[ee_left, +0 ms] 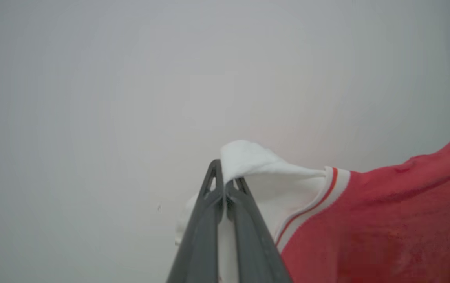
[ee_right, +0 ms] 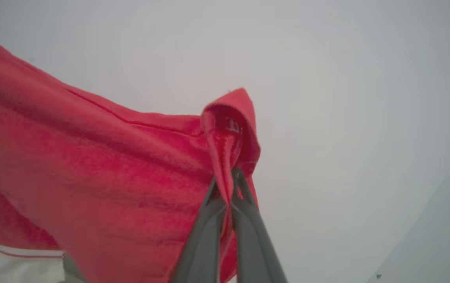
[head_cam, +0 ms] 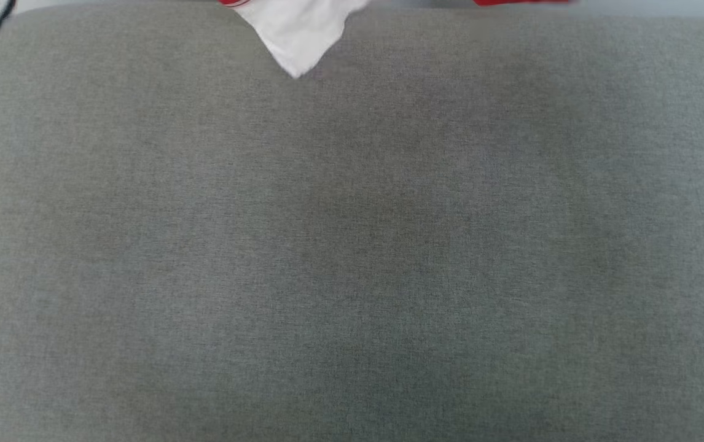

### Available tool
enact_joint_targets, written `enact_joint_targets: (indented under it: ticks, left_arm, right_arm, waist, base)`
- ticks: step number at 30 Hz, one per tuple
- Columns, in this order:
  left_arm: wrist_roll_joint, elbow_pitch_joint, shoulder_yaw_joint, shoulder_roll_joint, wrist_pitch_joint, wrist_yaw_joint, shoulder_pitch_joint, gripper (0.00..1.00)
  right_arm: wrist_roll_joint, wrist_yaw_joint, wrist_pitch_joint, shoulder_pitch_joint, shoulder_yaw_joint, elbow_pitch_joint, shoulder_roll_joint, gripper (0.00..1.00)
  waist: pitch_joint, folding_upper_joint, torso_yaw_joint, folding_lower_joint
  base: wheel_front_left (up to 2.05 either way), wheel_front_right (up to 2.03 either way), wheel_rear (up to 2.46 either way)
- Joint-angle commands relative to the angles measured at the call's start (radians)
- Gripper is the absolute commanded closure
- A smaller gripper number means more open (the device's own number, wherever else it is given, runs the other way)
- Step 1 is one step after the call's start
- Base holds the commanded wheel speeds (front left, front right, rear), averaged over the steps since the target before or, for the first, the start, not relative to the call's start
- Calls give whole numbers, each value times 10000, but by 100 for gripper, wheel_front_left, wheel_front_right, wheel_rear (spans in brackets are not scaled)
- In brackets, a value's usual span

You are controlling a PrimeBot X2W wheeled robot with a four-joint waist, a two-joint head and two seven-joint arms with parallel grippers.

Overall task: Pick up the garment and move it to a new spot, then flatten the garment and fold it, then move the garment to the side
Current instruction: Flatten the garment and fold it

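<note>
Jersey shirt (head_cam: 297,37) hangs at the 12 o'clock edge of the head view, a white sleeve tip drooping just onto the far border of the grey fabric-covered surface (head_cam: 352,245), with a sliver of red showing at about 1 o'clock. The surface below it lies bare.

The left fingers (ee_left: 205,220) are pressed together with no gap, pinching a fold of the white sleeve (ee_left: 256,165). From there the striped trim (ee_left: 319,196) and the red body run off toward 4 o'clock. The right fingers (ee_right: 205,236) are likewise clamped tight, on a bunched red edge that peaks at 12 o'clock above the tips, and the red cloth spreads away toward 9 o'clock. Both wrist views look past the cloth at a pale blank background, so the shirt seems to be held up in the air, slung between the two arms (how far clear of the surface I cannot tell).

By my reading, the pick-up is done and the carry to a new spot is the step in hand. Nothing is laid out yet. Setting the shirt down, smoothing it flat, folding it and shifting it to the side all remain.
</note>
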Motion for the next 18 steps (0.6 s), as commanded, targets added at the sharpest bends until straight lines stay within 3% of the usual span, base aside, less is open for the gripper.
enact_joint_targets:
  ticks: [1, 6, 9, 18]
  left_arm:
    - [79, 129, -192, 49, -82, -77, 261, 100]
    - [-651, -17, -1248, -16, 552, -186, 1648, 100]
    - [-1357, -481, -1870, 365, 1177, -182, 2600, 100]
    - [-3441, -2099, -2820, 1453, 3180, -187, 5569, 100]
  right_arm:
    - [32, -5, -93, 331, 120, 268, 97, 100]
    - [825, -5, 285, 1311, 851, 1306, 169, 100]
    - [1567, -5, 472, 2030, 1388, 1536, 116, 100]
    - [4305, -5, 2148, 4402, 2582, 564, -349, 100]
  waist:
    - [-41, 0, 24, 0]
    - [-210, 0, 162, 0]
    - [-280, 0, 234, 0]
    - [-558, 0, 391, 0]
  base:
    - [0, 0, 0]
    - [0, 0, 0]
    - [0, 0, 0]
    - [0, 0, 0]
